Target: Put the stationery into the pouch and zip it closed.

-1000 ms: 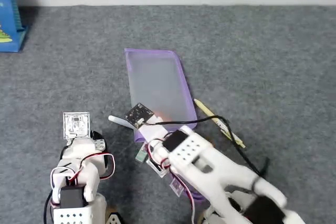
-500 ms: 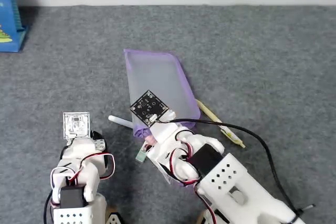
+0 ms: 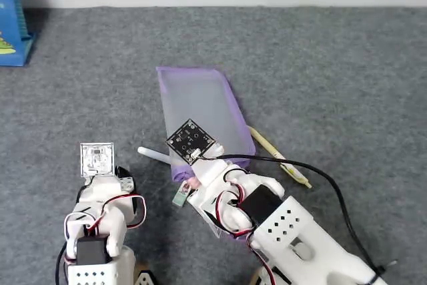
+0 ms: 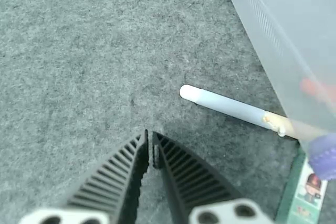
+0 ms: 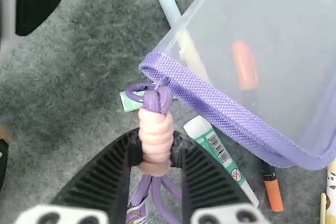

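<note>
The translucent purple-edged pouch (image 3: 200, 111) lies mid-table, its near end by my right gripper (image 3: 189, 185). In the right wrist view my right gripper (image 5: 155, 153) is shut on the pink and purple zipper pull (image 5: 155, 129) at the pouch's corner (image 5: 157, 72). An orange item (image 5: 244, 64) shows through the pouch wall. A pale blue pen (image 3: 153, 155) pokes out from under the pouch's left side. A yellow pen (image 3: 277, 155) lies along the right side of the pouch. A green-and-white stick (image 5: 220, 153) lies just off the pouch's near edge, and an orange pen (image 5: 270, 184) lies partly under the pouch. My left gripper (image 4: 149, 137) is shut and empty, just short of the pale blue pen (image 4: 231, 109).
A blue box (image 3: 10, 18) stands at the far left edge by the wall. A small green card (image 3: 180, 196) lies next to the right gripper. Grey carpet covers the table, with open room beyond and right of the pouch.
The right arm has folded and swung so its wrist sits a little farther in, holding the pull. The pouch has shifted slightly toward the arms. The left arm has not moved.
</note>
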Robot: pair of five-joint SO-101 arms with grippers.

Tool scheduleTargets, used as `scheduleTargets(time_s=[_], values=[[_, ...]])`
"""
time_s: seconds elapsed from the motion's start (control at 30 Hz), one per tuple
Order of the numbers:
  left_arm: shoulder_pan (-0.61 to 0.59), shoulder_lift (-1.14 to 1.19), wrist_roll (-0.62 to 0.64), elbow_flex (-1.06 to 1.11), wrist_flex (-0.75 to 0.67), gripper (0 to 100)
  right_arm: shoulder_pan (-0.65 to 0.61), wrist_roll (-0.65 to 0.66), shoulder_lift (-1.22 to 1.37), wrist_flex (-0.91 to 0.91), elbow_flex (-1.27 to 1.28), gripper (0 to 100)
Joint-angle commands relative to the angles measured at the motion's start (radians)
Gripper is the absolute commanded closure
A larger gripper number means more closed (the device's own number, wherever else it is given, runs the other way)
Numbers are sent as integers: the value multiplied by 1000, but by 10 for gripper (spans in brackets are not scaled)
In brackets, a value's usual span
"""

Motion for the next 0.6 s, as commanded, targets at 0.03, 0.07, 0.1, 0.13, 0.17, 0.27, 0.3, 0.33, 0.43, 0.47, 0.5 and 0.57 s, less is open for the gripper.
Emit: scheduleTargets(time_s=[0.03, 0.07, 0.1, 0.13, 0.17, 0.27, 0.3, 0.33, 0.43, 0.47, 0.5, 0.57], values=[[2, -8, -3, -8, 9, 988, -2, 9, -41, 7, -8, 991], [2, -8, -3, -8, 34, 988, -2, 8, -41, 7, -6, 991], [2, -9, -3, -8, 74, 988, -2, 8, -41, 7, -2, 991], [6, -11, -6, -8, 106, 988, -2, 11, -41, 7, 3, 991], [26, -11, -8, -8, 127, 988, -2, 11, -41, 7, 6, 991], [95, -12, -11, -8, 137, 988, -2, 11, -41, 8, 8, 991], [117, -12, -12, -12, 133, 988, -2, 11, -41, 8, 8, 991], [132, -12, -28, -15, 130, 988, -2, 11, -42, 8, 8, 991], [157, -12, -91, -47, 132, 987, -2, 12, -42, 8, 8, 991], [160, -12, -107, -64, 137, 987, -2, 12, -42, 10, 6, 991], [160, -12, -124, -77, 144, 987, -2, 12, -45, 16, 2, 991], [164, -12, -160, -108, 196, 987, -2, 12, -73, 39, -11, 991]])
